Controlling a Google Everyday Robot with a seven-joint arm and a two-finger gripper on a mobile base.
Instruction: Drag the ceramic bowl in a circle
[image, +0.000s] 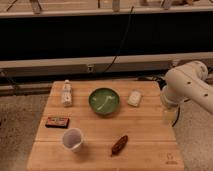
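While the gripper hangs at the right-hand edge of the wooden table, below the bulky white arm, you have contact with nothing; whether it is open or closed cannot be told from this view

Item 1, the task's thing: ceramic bowl. Green, shallow, pale streaks inside. Upright on the back half of the table, near the middle. Well apart from the gripper.

Item 2: small white bottle. Lying on its side, to the left of the bowl, apart from it.

Item 3: white packet. Flat, just right of the bowl, lying between bowl and gripper; it does not appear to touch the bowl.

Item 4: dark flat box. Front left, clear of the bowl.

Item 5: translucent plastic cup. Upright, in front of the bowl and to its left.

Item 6: brown elongated object. Near the front edge, right of the cup; what it is cannot be told.

Step in hand, as a judgement: the approach. The bowl looks untouched and no dragging has begun.

Next move, as a judgement: you would carry the gripper leftward, passing above the packet, and lower it onto the bowl's rim or inner wall. Press low, so the bowl slides rather than tips. Keep the circle tight: packet, bottle and cup all stand close enough to be struck by a wide sweep
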